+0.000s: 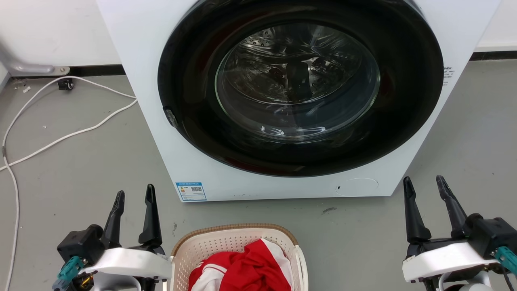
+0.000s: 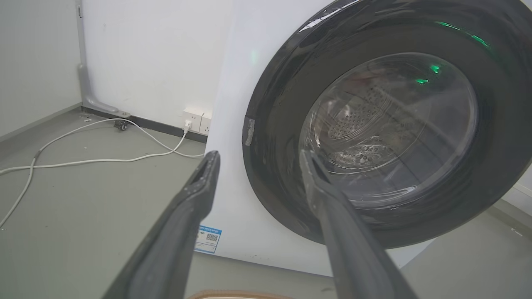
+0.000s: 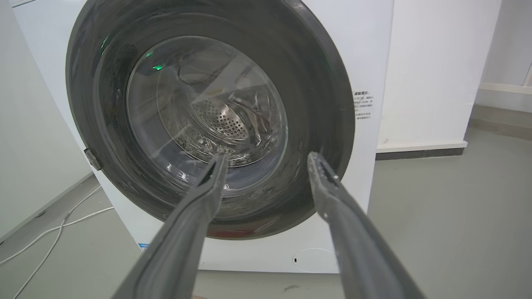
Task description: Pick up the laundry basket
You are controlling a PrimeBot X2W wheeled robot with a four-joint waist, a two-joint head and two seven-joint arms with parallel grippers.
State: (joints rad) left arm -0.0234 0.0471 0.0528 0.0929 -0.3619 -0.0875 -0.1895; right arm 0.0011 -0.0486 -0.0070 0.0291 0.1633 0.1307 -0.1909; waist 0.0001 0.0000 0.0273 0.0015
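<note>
the laundry basket (image 1: 218,243) stood on the floor (image 1: 80,169) before the washer (image 1: 153,101), red cloth (image 1: 246,266) inside it, between my left gripper (image 1: 135,192) and my right gripper (image 1: 423,180), both spread and holding nothing

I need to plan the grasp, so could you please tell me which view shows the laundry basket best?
The head view: the laundry basket shows rim, walls and red clothes. The left wrist view catches a rim sliver; the right, hardly any.
</note>
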